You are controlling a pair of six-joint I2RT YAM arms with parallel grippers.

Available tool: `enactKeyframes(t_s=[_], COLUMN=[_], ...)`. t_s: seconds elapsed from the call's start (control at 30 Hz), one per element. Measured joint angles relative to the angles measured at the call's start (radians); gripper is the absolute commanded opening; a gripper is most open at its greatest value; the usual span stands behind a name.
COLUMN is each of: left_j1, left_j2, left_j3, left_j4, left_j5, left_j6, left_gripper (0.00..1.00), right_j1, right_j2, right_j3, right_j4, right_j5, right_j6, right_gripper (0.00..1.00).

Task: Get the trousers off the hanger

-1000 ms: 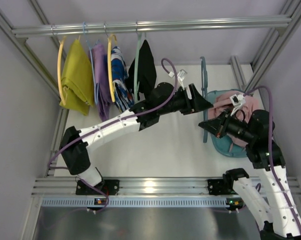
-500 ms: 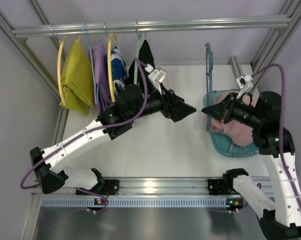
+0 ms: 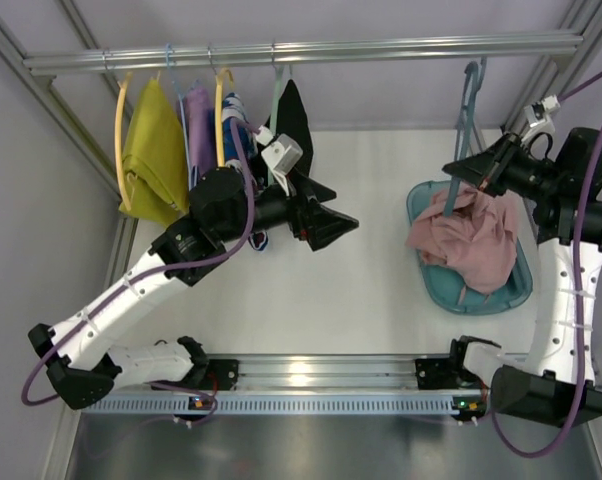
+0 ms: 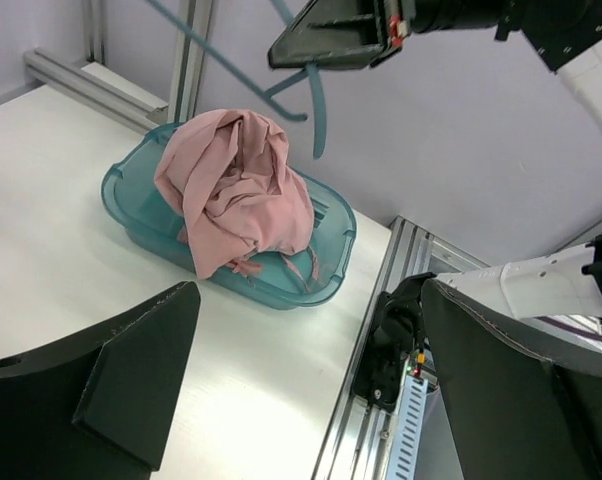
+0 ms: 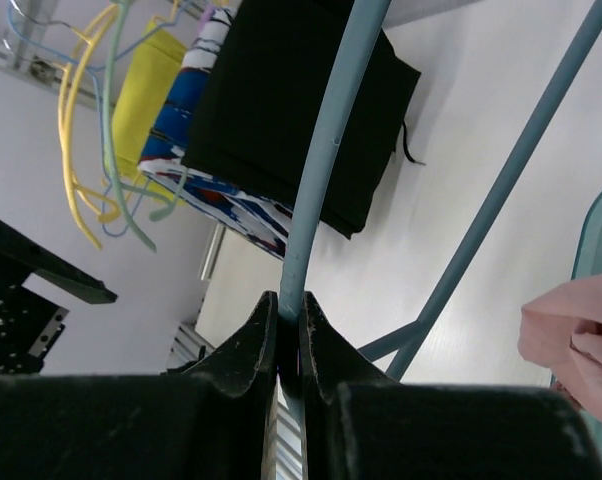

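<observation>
The pale pink trousers (image 3: 473, 238) lie bunched in the teal tub (image 3: 516, 290) at the right; they also show in the left wrist view (image 4: 236, 190). My right gripper (image 3: 469, 172) is shut on the grey-blue hanger (image 3: 463, 125) and holds it up near the rail, its lower end close above the trousers. In the right wrist view the jaws pinch the hanger's bar (image 5: 326, 160). My left gripper (image 3: 343, 226) is open and empty over the middle of the table, facing the tub.
Yellow hangers (image 3: 124, 130), a yellow garment (image 3: 153, 155), a purple garment (image 3: 201, 140), a patterned blue one (image 3: 239, 150) and a black garment (image 3: 293, 135) on a pale green hanger hang on the rail (image 3: 311, 52) at the back left.
My right gripper has lifted the hanger up and to the back right, toward the rail. The trousers have settled in the tub. My left gripper has drawn back to the left.
</observation>
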Motion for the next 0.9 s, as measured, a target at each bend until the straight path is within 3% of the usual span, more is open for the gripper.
enactKeyframes(t_s=[0.4, 0.9], left_j1=[0.054, 0.067], left_j2=[-0.066, -0.069], left_j3=[0.002, 0.002], left_j4=[-0.072, -0.084], left_j5=[0.018, 0.018], left_j6=[-0.001, -0.017], left_gripper=[0.99, 0.99], right_j1=[-0.109, -0.248], right_j2=[0.171, 0.327], right_j3=[0.28, 0.364], right_j4=[-0.143, -0.178], right_j5=[-0.135, -0.27], right_j6=[-0.028, -0.007], right_gripper=[0.0, 0.0])
